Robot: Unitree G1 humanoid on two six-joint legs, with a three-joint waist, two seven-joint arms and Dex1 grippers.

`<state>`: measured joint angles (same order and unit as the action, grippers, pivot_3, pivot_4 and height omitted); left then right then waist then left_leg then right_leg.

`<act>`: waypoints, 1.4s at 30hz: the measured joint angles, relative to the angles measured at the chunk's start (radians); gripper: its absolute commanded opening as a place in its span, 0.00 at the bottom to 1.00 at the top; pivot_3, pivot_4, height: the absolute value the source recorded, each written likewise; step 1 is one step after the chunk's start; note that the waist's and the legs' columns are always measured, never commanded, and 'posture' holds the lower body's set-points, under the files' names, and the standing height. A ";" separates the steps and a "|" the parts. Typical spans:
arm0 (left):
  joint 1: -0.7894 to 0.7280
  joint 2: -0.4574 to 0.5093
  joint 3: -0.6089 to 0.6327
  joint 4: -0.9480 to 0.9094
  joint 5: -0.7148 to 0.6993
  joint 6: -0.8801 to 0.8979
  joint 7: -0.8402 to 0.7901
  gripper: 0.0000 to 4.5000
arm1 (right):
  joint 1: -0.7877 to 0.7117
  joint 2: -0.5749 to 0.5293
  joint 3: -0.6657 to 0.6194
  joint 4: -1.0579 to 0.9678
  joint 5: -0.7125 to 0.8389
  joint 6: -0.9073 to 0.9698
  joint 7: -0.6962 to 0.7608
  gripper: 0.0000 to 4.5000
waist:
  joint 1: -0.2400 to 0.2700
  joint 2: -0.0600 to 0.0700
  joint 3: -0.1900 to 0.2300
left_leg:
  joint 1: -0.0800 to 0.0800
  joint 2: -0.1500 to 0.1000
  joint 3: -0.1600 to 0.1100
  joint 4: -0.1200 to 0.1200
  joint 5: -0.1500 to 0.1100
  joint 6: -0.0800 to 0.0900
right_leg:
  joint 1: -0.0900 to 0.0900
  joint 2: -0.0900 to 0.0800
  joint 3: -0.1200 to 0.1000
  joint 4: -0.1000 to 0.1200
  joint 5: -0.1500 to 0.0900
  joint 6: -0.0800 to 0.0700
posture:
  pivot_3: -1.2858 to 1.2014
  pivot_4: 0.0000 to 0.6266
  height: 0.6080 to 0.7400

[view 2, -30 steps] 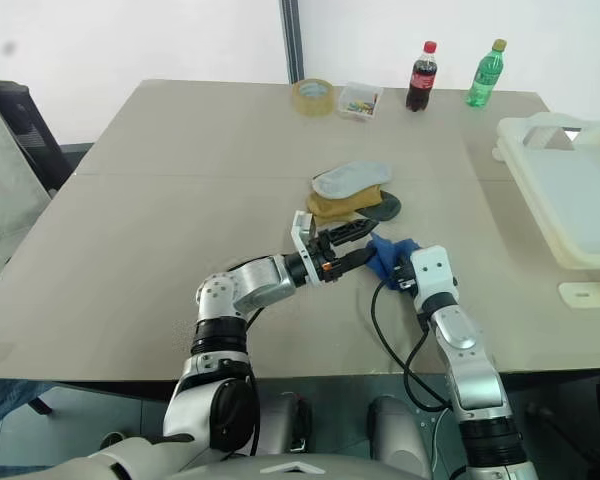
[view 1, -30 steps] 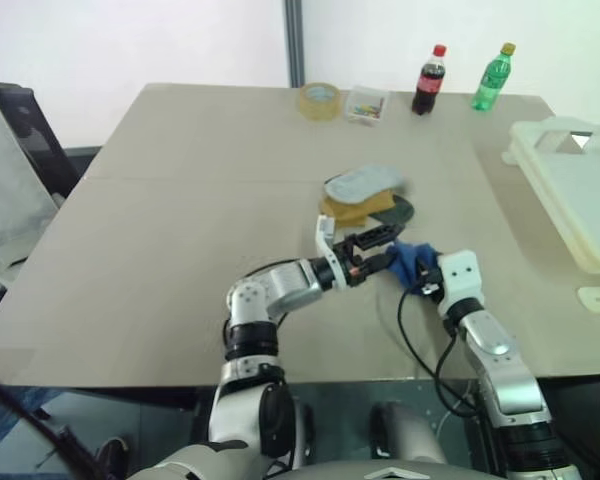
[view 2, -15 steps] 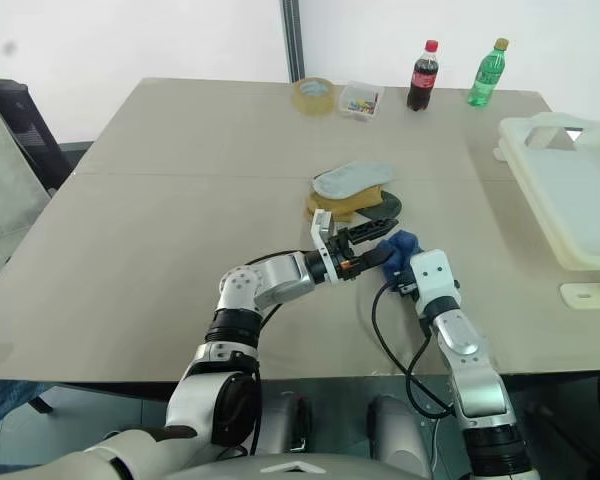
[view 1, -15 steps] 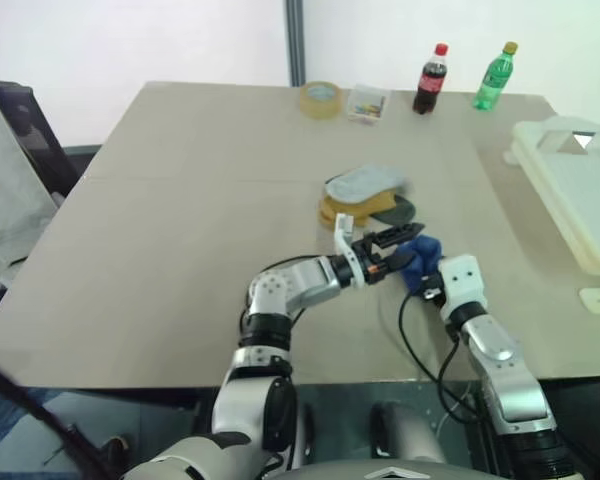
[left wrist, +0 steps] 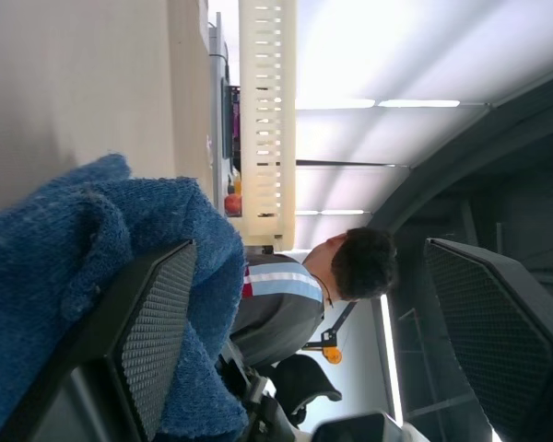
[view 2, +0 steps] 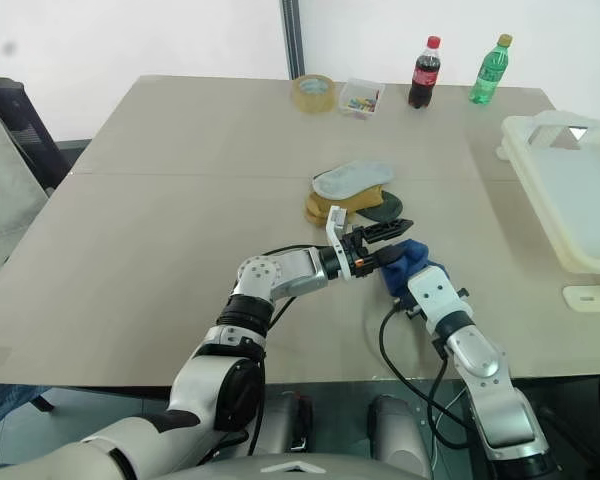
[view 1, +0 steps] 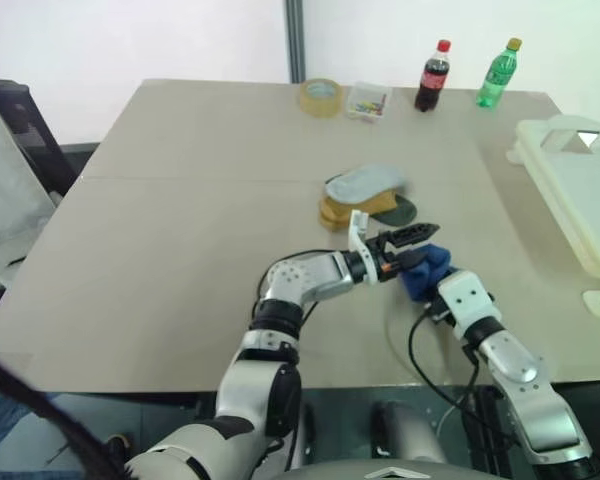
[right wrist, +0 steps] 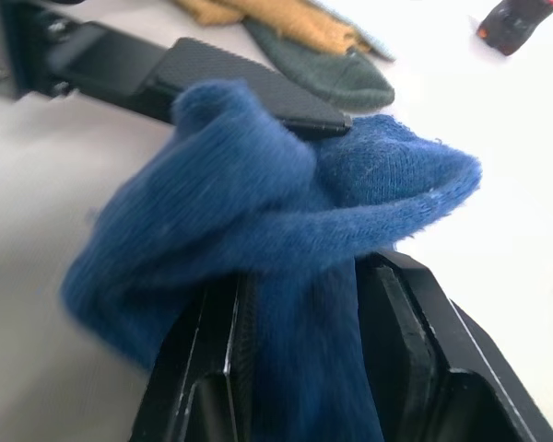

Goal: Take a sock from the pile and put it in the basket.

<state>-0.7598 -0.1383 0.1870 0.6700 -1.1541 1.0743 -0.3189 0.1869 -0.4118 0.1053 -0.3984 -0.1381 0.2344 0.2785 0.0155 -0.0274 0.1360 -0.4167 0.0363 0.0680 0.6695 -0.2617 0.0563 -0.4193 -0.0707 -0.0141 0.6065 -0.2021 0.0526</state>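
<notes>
Your right tool (right wrist: 300, 364) grips the blue sock (right wrist: 267, 207) just beside the pile (view 1: 368, 197), while your left tool (view 1: 412, 248) stands wide open with one finger against the sock. The pick looks done. Next, draw the left tool away and carry the sock over the worktop (view 1: 180, 200) to the basket (view 1: 580, 190) on your right.

sock (view 1: 426, 268): royal blue | basket (view 1: 580, 200): cream | table (view 1: 180, 200): beige
</notes>
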 measured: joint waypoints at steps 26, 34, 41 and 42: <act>-0.023 0.000 -0.002 0.035 0.075 -0.011 -0.089 0.96 | -0.082 -0.065 -0.168 -0.211 0.248 0.370 0.135 0.98 | -0.001 0.004 0.006 | 0.000 -0.001 0.000 0.001 0.000 0.000 | 0.000 0.000 0.000 0.001 0.000 0.000 | 0.52 0.24 1.00; -0.028 0.000 -0.002 0.045 0.098 -0.013 -0.109 0.96 | -0.067 -0.097 -0.211 -0.263 0.341 0.419 0.185 0.98 | -0.001 0.004 0.006 | 0.000 -0.003 0.000 0.001 0.000 0.000 | 0.000 0.000 0.000 0.002 0.000 0.000 | 0.52 0.24 1.00; -0.029 0.000 -0.002 0.047 0.111 -0.015 -0.119 0.96 | -0.105 -0.097 -0.204 -0.278 0.367 0.453 0.177 0.98 | -0.001 0.004 0.006 | 0.000 -0.003 0.000 0.001 0.000 0.000 | 0.000 0.000 0.000 0.002 0.000 0.000 | 0.52 0.24 1.00; -0.029 0.000 -0.002 0.047 0.111 -0.015 -0.120 0.96 | -0.108 -0.097 -0.198 -0.277 0.363 0.455 0.172 0.98 | -0.001 0.004 0.006 | 0.000 -0.004 0.000 0.001 0.000 0.000 | 0.000 0.000 0.000 0.002 0.000 0.000 | 0.52 0.24 1.00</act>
<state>-0.7889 -0.1385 0.1851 0.7174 -1.0432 1.0594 -0.4385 0.0788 -0.5092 -0.0930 -0.6752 0.2248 0.6893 0.4506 0.0145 -0.0236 0.1423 -0.4164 0.0328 0.0681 0.6709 -0.2615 0.0565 -0.4192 -0.0705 -0.0136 0.6088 -0.2019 0.0528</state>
